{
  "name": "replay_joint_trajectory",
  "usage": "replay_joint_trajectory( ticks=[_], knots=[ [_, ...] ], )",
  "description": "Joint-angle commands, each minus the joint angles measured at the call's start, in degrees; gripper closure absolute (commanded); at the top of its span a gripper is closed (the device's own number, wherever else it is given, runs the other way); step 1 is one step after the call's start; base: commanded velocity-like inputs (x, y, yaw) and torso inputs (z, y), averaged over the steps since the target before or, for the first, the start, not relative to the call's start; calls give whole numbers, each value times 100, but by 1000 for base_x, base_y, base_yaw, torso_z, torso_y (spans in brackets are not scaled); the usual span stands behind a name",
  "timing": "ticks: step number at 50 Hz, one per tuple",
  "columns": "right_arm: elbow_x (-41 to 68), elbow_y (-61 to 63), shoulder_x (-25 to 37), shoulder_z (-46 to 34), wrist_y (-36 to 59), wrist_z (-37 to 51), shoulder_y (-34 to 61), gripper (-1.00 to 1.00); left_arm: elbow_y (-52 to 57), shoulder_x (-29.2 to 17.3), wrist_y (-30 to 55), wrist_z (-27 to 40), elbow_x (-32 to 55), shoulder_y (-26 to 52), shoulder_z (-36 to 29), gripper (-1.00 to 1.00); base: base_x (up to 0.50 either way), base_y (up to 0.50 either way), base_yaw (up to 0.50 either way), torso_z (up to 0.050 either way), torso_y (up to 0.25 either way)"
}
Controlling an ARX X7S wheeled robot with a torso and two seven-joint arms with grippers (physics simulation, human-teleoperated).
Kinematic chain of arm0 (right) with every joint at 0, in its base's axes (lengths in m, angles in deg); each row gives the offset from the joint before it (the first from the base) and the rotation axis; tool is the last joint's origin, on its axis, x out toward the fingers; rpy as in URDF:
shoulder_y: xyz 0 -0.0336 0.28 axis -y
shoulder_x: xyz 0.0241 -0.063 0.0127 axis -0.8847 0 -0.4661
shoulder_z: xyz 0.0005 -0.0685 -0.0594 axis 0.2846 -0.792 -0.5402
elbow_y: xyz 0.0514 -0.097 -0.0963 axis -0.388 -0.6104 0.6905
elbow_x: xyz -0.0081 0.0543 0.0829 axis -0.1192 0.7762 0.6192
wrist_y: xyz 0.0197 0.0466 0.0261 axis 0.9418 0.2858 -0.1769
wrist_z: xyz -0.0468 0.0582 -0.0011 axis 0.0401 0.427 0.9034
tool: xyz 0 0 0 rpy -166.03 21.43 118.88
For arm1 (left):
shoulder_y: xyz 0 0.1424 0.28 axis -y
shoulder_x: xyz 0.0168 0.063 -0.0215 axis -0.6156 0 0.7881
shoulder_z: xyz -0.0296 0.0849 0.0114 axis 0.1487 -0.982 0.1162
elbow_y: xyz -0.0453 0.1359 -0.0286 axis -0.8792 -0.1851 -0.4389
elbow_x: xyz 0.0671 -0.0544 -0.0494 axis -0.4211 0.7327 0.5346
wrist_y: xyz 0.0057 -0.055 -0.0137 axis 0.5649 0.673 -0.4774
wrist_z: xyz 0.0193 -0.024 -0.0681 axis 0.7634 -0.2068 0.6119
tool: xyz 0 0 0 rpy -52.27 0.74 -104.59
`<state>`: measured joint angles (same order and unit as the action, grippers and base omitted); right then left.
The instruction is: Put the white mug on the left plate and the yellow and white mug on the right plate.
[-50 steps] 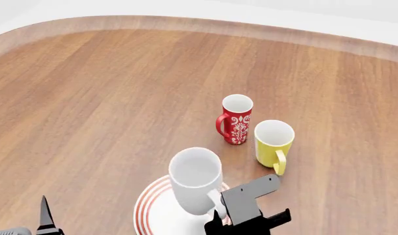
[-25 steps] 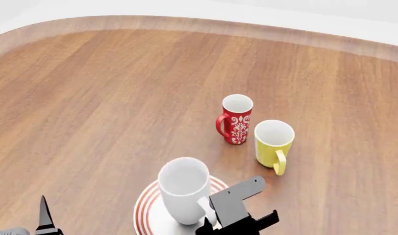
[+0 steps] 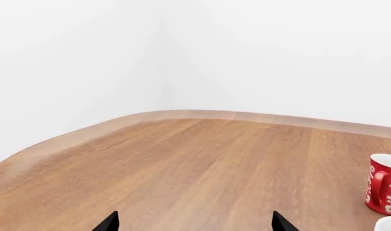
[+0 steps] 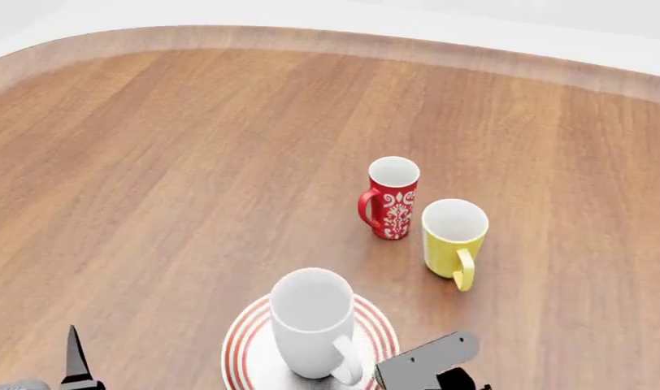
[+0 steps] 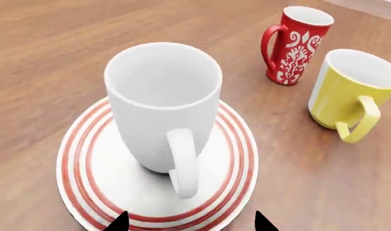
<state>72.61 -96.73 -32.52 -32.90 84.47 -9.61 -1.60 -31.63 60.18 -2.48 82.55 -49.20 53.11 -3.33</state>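
Wooden table [image 4: 178,162] with a curved pale edge fills the head view, and white walls stand behind it in the left wrist view. At the near left, the left gripper [image 3: 194,222] shows only two dark fingertips, set wide apart, with nothing between them. Near the front edge, the white mug [image 4: 310,321] stands upright on the plate [image 4: 243,341], its handle turned toward the robot. Just beside the plate on the right is the right gripper [image 5: 190,222]; its tips are apart, clear of the handle, and it holds nothing. Farther back stands the red floral mug [image 4: 392,197], and close on its right the yellow and white mug [image 4: 453,240], both on the bare wood.
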Motion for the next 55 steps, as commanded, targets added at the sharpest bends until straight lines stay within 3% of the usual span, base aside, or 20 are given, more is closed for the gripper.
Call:
replay_joint_trajectory(
  ticks=[1, 8, 20, 25, 39, 55],
  knots=[
    [430, 2517, 826, 870, -57, 468, -1510, -100, 112, 101, -42, -265, -2, -66, 67, -100, 0, 0, 0, 0, 0],
    [733, 3643, 914, 1759, -1029, 984, -2356, -100, 40, 89, -78, -288, 23, -29, 73, -100, 0, 0, 0, 0, 0],
    [111, 3912, 724, 2242, -1903, 1705, -2932, -100, -23, 45, -123, -340, 94, 8, 97, -100, 0, 0, 0, 0, 0],
    [-649, 3766, 667, 2137, -1605, 2278, -2788, -100, -60, 58, -190, -433, 72, 3, -15, -100, 0, 0, 0, 0, 0],
    [-604, 3385, 405, 2263, -1195, 2704, -2467, -100, -36, -69, -67, -516, 254, 119, 62, -100, 0, 0, 0, 0, 0],
    [-30, 2255, 305, 2085, -1112, 1863, -1763, -100, 13, -79, -112, -378, 197, 19, 91, -100, 0, 0, 0, 0, 0]
  ],
)
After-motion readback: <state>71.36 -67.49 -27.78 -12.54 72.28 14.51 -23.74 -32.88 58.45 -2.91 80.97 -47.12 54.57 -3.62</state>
